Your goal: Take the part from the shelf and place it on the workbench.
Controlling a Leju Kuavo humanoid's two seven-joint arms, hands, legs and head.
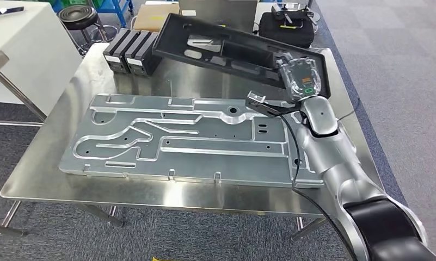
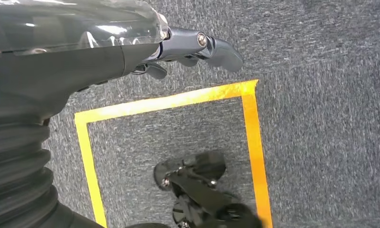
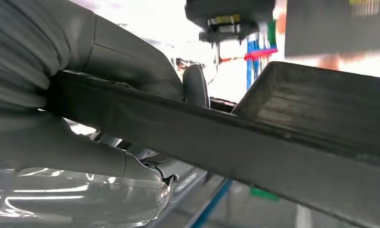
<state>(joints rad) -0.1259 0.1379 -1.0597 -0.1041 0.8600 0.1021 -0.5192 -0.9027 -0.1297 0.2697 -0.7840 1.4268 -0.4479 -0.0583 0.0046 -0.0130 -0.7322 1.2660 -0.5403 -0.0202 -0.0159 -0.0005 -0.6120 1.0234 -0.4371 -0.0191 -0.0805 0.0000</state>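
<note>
A long black moulded part (image 1: pixel 232 51) hangs tilted over the far side of the steel workbench (image 1: pixel 52 163). My right hand (image 1: pixel 301 79) grips it at its right end. The right wrist view shows the part's dark rim (image 3: pixel 254 147) running between the thumb (image 3: pixel 196 85) and the fingers, so the hand is closed around it. The part's left end is near two black boxes. My left hand (image 2: pixel 188 52) hangs beside my body above the carpet, its fingers slightly curled and holding nothing.
A large silver machined plate (image 1: pixel 188 141) covers most of the workbench. Two black boxes (image 1: pixel 129 51) stand at the far left of the bench. A white table (image 1: pixel 25 43) and a stool (image 1: pixel 77 16) lie to the left. Yellow floor tape (image 2: pixel 169 102) marks the carpet.
</note>
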